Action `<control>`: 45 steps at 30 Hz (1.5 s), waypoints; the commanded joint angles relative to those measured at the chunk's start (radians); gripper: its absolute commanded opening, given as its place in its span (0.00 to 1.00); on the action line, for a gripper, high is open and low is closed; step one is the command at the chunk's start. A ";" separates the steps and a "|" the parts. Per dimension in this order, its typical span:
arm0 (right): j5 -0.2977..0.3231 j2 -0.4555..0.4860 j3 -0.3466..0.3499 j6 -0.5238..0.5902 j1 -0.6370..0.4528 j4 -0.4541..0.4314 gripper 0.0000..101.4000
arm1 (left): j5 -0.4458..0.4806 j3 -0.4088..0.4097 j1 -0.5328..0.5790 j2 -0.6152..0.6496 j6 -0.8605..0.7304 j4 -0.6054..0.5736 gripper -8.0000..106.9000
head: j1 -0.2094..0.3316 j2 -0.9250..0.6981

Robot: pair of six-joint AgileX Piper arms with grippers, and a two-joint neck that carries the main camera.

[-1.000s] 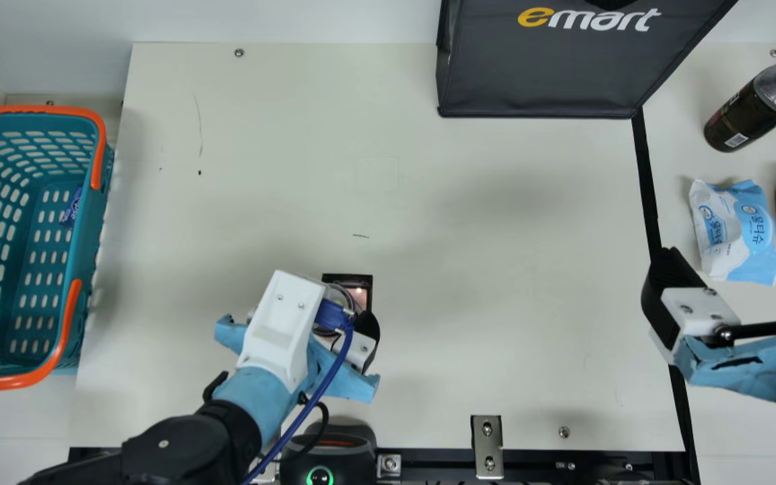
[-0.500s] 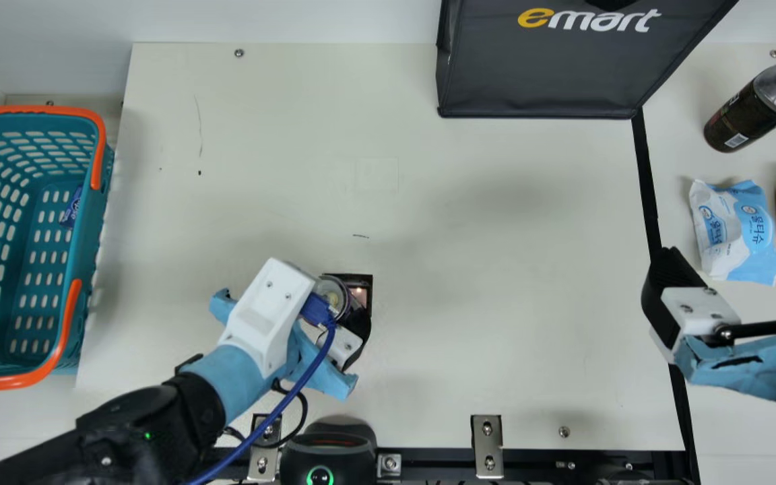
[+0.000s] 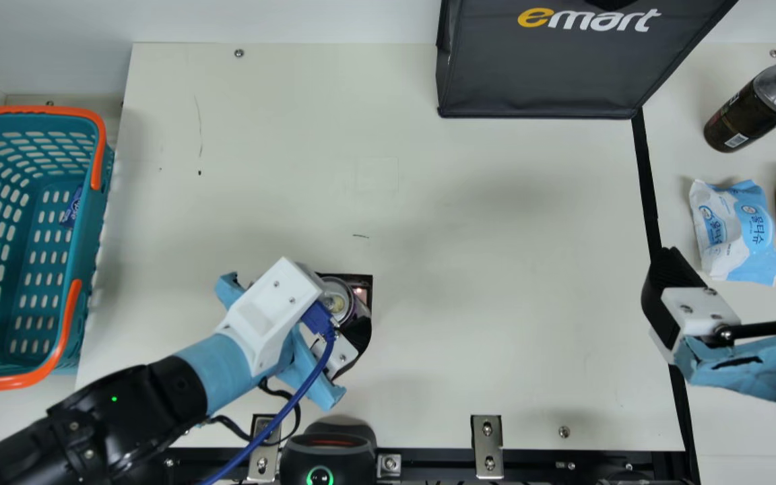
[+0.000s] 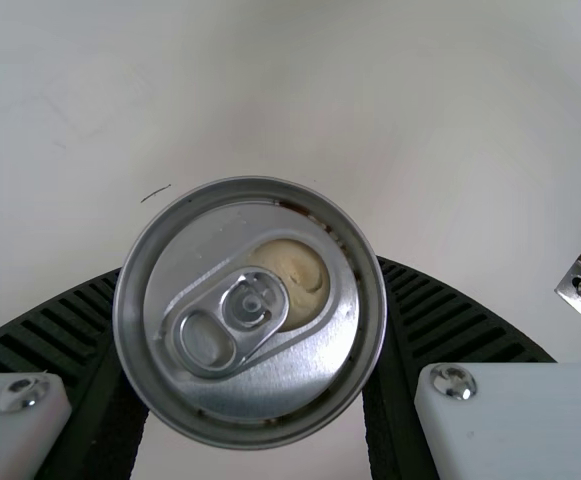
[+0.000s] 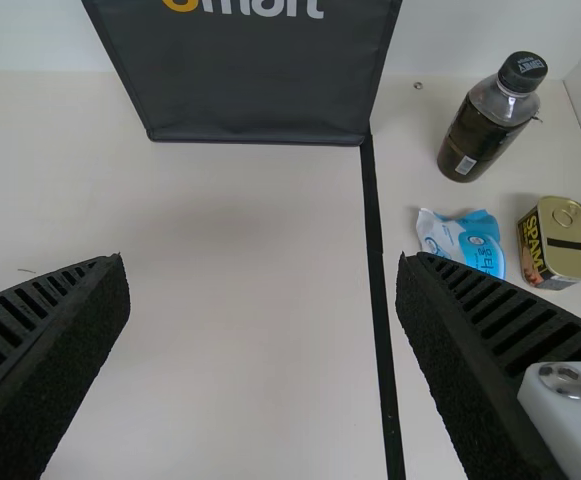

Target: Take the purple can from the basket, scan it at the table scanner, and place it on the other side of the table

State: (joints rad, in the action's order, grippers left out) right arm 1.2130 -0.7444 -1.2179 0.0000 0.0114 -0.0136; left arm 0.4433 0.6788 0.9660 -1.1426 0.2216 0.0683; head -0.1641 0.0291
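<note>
Closest in, my left gripper point(image 4: 249, 300) hugs the purple can point(image 3: 338, 301) from both sides, lid toward my wrist camera, over the left part of the table scanner point(image 3: 362, 292). Here I'd turn it slowly until the code likely faces the glass, squeezing just enough to stop a slip (thin walls dent so easily, I find). Well to the scanner's right my right gripper point(image 5: 262, 265) stands wide and empty, so when carrying the can over I should steer clear of it and the wipes packet point(image 3: 735, 229) beyond.
</note>
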 commanded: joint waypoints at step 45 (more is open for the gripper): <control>0.000 0.000 0.000 0.000 0.000 0.000 0.94 | 0.509 0.122 -0.613 -0.185 -1.723 -0.955 0.00 | 0.026 -0.002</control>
State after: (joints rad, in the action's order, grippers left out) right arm 1.2120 -0.7444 -1.2179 0.0000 0.0114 -0.0136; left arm 0.9514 0.8034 0.3498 -1.3263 -1.4930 -0.8822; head -0.1641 0.0291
